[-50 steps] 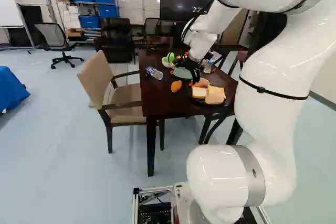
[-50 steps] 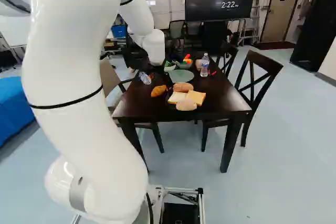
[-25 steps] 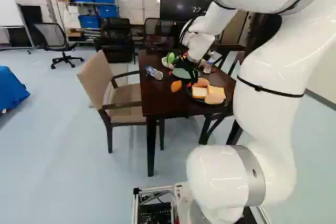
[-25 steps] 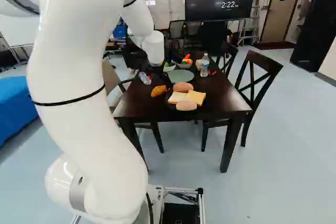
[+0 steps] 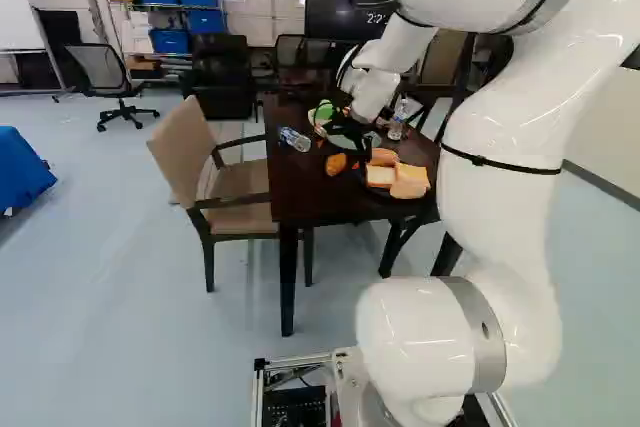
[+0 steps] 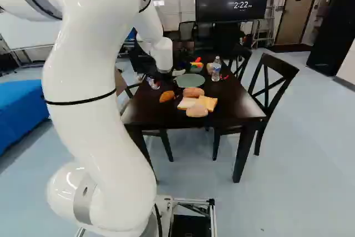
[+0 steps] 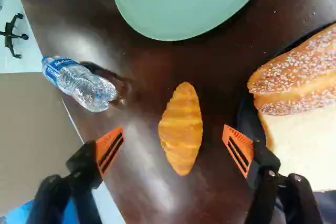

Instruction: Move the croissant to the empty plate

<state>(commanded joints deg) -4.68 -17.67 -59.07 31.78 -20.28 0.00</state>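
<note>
Since half a second ago my arm (image 5: pixel 510 137) has shifted above the table (image 7: pixel 152 59); base and food stay put. My gripper (image 7: pixel 174 149) is spread wide and empty, the croissant (image 7: pixel 181 129) lying on the bare wood between my fingers as the wrist sees it, the empty plate (image 7: pixel 189 3) ahead. If I descend off-centre, one finger could land on the black plate (image 7: pixel 251 121) beside the rolls. Uneven closing might spin the croissant; squeezing too hard could crush its soft crust.
</note>
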